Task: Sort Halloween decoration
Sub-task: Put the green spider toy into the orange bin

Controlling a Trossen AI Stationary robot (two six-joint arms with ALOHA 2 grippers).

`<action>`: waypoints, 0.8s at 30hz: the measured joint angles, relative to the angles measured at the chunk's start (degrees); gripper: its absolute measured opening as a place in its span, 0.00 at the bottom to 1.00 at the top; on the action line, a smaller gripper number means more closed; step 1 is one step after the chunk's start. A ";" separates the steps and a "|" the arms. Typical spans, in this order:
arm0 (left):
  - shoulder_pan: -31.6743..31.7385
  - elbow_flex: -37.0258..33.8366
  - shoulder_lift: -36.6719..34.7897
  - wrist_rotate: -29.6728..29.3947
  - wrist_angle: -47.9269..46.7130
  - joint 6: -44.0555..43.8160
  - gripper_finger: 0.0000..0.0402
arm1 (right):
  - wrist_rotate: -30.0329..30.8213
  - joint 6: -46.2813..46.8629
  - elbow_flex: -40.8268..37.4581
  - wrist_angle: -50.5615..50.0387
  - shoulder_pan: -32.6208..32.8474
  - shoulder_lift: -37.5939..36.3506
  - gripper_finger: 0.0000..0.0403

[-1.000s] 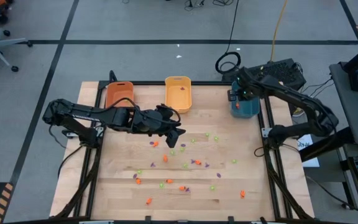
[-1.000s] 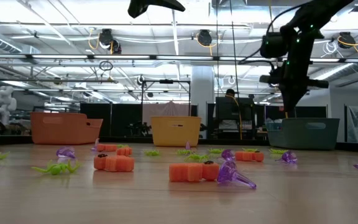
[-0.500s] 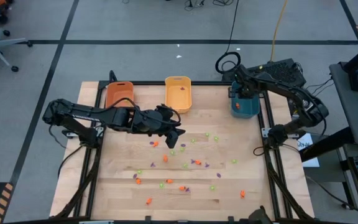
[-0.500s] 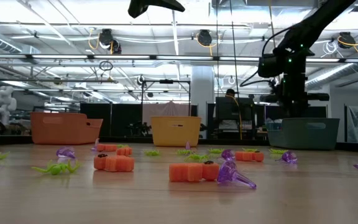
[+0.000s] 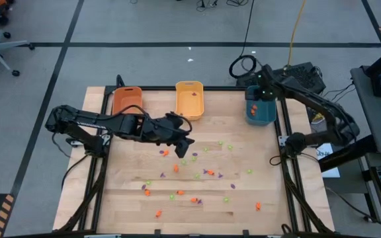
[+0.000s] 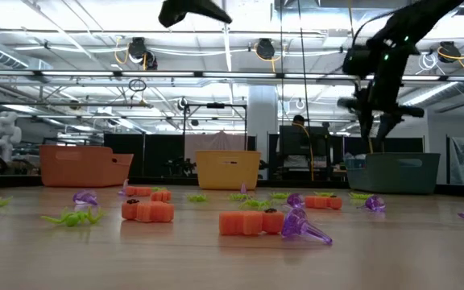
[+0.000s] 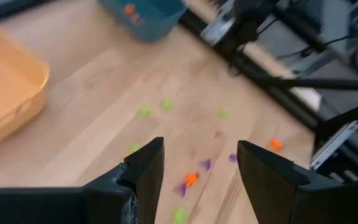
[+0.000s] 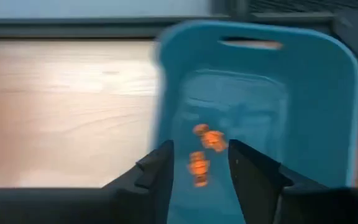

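Small orange, light green and purple trinkets (image 5: 197, 175) of the Halloween decoration lie scattered over the wooden table; some show close up in the low view (image 6: 252, 221). My right gripper (image 5: 263, 98) hangs open over the teal bin (image 5: 261, 114) at the far right, fingers pointing down (image 6: 374, 129). In its wrist view, orange trinkets (image 8: 209, 138) lie on the bin's floor between and beyond its fingers (image 8: 201, 149). My left gripper (image 5: 187, 142) hovers open above the table's middle, nothing between its fingers (image 7: 201, 149).
An orange bin (image 5: 127, 100) and a yellow bin (image 5: 190, 99) stand at the table's far edge, left of the teal bin. A black frame (image 5: 286, 142) runs along the table's right side. Most trinkets lie in the table's middle and near half.
My right gripper has dipped toward the teal bin, then risen a little and shifted toward the table's far right corner. Its fingers, together a second ago, now stand apart. My left arm has just begun to sink slightly.
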 joint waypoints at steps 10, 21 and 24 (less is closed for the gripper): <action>0.00 0.00 0.00 2.36 -22.07 -13.54 0.51 | -12.59 1.58 1.00 0.46 10.68 -20.37 0.38; -0.69 -3.63 0.02 6.41 -32.31 -13.60 0.51 | -12.44 1.36 1.00 0.42 19.12 -32.01 0.37; -2.81 -6.05 0.02 11.21 -31.25 -13.71 0.51 | -12.42 1.42 1.00 0.42 19.98 -32.60 0.37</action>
